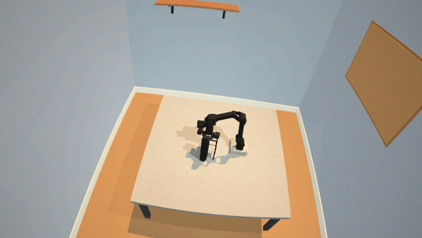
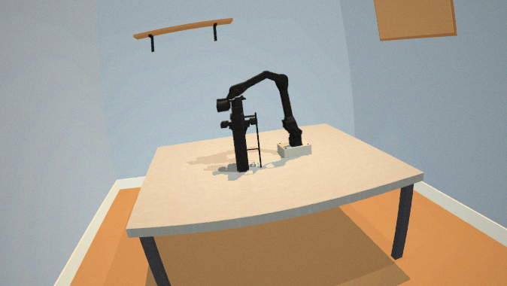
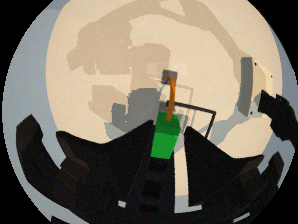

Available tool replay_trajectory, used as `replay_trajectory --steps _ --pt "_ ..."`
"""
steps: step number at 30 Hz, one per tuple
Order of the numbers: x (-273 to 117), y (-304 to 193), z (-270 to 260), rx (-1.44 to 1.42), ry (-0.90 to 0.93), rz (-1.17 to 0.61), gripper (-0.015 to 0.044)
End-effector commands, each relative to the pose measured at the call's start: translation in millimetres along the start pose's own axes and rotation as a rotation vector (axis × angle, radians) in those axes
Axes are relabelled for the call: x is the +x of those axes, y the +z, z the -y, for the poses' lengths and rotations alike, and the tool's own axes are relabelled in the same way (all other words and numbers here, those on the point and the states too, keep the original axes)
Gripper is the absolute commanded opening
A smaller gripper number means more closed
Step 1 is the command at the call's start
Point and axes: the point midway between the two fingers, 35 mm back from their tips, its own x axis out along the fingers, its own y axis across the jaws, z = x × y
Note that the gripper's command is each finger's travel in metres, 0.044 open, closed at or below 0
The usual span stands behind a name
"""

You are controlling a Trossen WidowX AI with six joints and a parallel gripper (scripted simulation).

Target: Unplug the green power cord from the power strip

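Observation:
The black power strip [image 1: 203,150] [image 2: 241,147] [image 3: 151,187] stands upright on the table, beside the arm's base. The green plug [image 3: 165,142] is at the far end of the visible strip in the wrist view and appears to sit against it; whether it is fully seated cannot be told. An orange cord [image 3: 172,100] runs from the plug towards a small grey block [image 3: 169,75]. My gripper [image 3: 169,127] is partly open around the plug. The left finger is very near or against the plug, and a strip of table shows between the plug and the right finger. The plug is hidden in the top and exterior views.
A thin black wire frame [image 2: 259,154] [image 3: 195,108] stands beside the strip, on the side towards the arm's base. The arm rises from a white base block [image 1: 238,152] [image 2: 297,151] on the table [image 1: 213,191] [image 2: 241,203]. A shelf [image 1: 197,5] [image 2: 184,28] is high on the wall.

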Motion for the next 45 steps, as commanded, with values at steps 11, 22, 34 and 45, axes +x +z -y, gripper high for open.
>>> replay_trajectory --steps 11,22,34,45 --pt "2.9 -12.8 -0.6 0.003 0.004 0.002 0.016" --pt "11.6 -12.8 -0.6 0.003 0.004 0.002 0.016" --pt "9.2 -13.5 -1.5 -0.001 0.008 -0.003 0.0015" --pt "9.2 -2.9 -2.7 -0.001 0.007 -0.002 0.0"
